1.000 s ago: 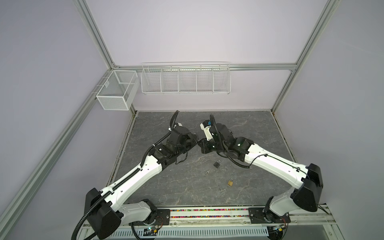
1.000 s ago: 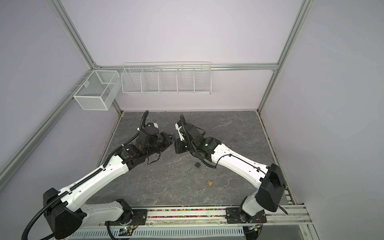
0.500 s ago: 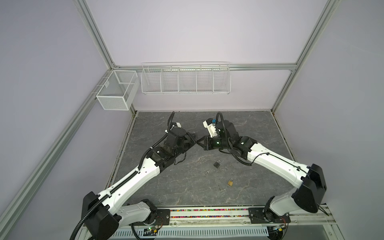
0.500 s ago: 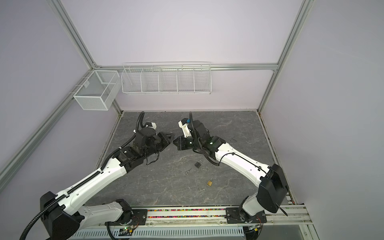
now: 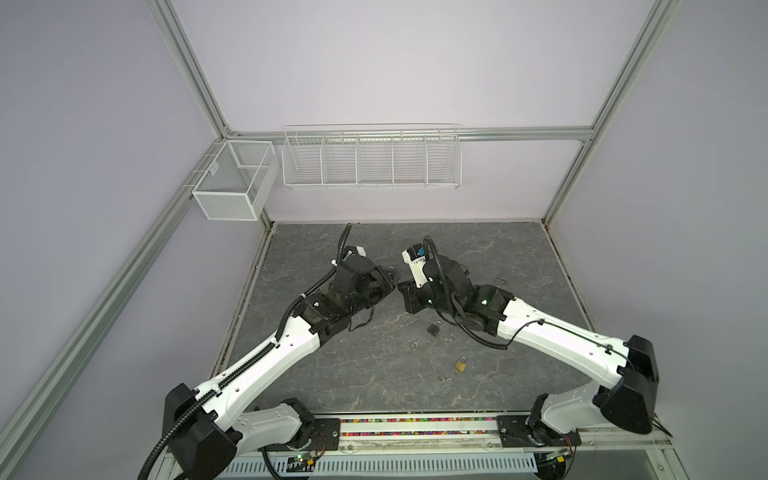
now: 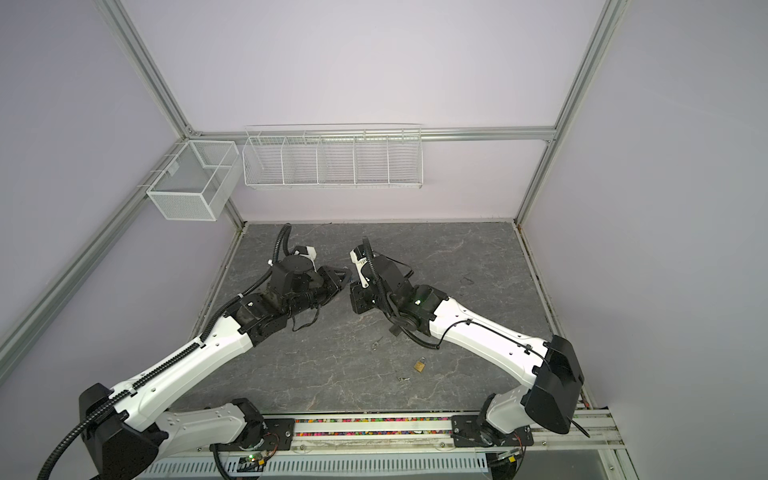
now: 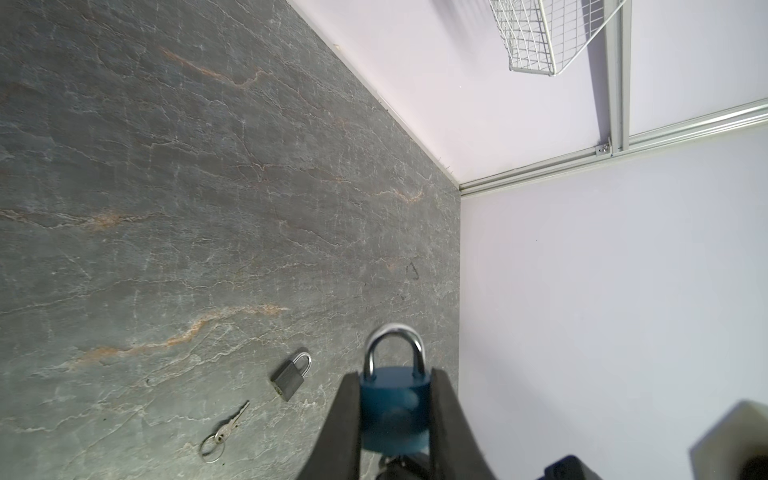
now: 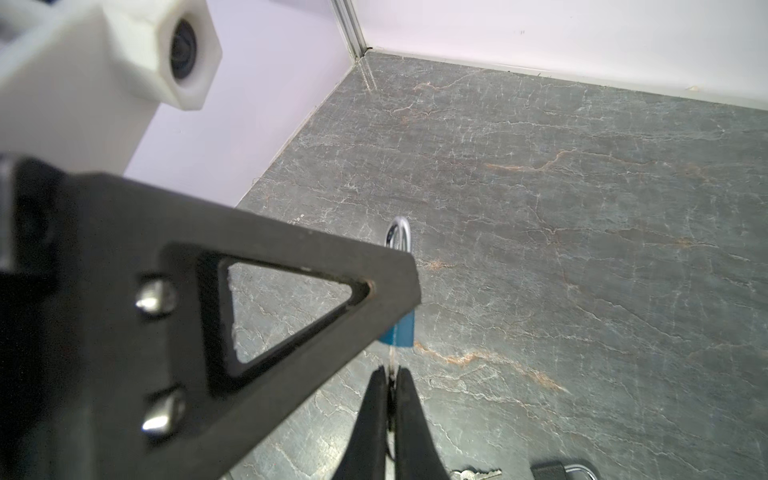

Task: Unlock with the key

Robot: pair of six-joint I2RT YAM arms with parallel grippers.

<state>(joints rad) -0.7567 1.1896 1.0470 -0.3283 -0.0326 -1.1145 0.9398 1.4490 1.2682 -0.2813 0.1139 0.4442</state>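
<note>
Over the last second both wrists had shifted only slightly, and the grippers stayed tip to tip above the table (image 5: 511,249). The left gripper (image 7: 395,376) clamped the blue padlock (image 7: 395,409) by its edges, shackle pointing away from the wrist. The right gripper (image 8: 390,372) was pinched shut on a key (image 8: 392,360), whose blade reached the padlock's underside. The left finger's triangular plate blocked much of the right wrist view. On the table below the right gripper lay a grey padlock (image 5: 434,329) and a ringed key (image 5: 414,344). A brass padlock (image 5: 460,365) lay farther toward the arm bases.
</note>
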